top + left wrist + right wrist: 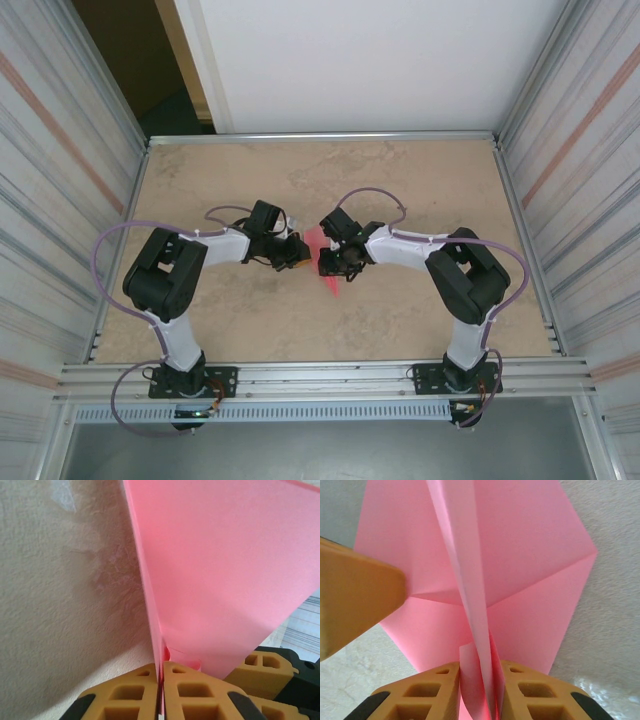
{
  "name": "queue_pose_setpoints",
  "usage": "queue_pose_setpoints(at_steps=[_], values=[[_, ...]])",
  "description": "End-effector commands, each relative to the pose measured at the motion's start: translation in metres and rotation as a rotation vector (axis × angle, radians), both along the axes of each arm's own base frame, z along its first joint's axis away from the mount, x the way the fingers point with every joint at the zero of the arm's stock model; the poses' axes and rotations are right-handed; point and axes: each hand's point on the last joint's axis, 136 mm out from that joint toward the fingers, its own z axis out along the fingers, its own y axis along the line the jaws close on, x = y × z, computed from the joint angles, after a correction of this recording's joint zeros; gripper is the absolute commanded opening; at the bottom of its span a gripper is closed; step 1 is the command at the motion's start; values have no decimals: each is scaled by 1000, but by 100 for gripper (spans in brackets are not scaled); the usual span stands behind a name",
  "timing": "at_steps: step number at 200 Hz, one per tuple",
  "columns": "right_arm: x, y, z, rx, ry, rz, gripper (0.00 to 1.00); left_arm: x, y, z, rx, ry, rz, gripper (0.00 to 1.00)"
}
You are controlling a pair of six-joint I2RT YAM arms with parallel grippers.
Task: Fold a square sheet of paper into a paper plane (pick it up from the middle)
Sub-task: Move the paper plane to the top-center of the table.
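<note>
The pink sheet of paper (329,287), part folded with straight creases, is held up edge-on above the table's middle between both arms. My left gripper (302,253) is shut on a thin folded edge of the paper (225,570), its orange fingers (195,690) pressed together with the paper between them. My right gripper (326,262) faces it from the right, and its fingers (530,690) stand part open around several loose folded layers of the paper (530,555). Wide flaps spread to both sides. An orange finger of the left gripper (355,595) overlaps the paper's left flap.
The beige marbled table (420,180) is fenced by a metal rail (320,137) at the back and striped walls (580,150) on both sides. The arm bases (185,380) stand on the near rail.
</note>
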Motion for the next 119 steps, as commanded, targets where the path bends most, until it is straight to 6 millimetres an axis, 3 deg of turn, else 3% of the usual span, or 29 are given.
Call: queue_pose_setpoints(at_steps=[1, 78, 119], values=[[3, -3, 5, -43, -23, -20, 24, 6, 1, 13, -6, -43, -9, 12], [14, 1, 11, -60, -54, -11, 23, 6, 2, 12, -3, -40, -9, 12], [11, -1, 8, -80, -46, 0, 19, 7, 1, 13, -4, -43, -10, 12]])
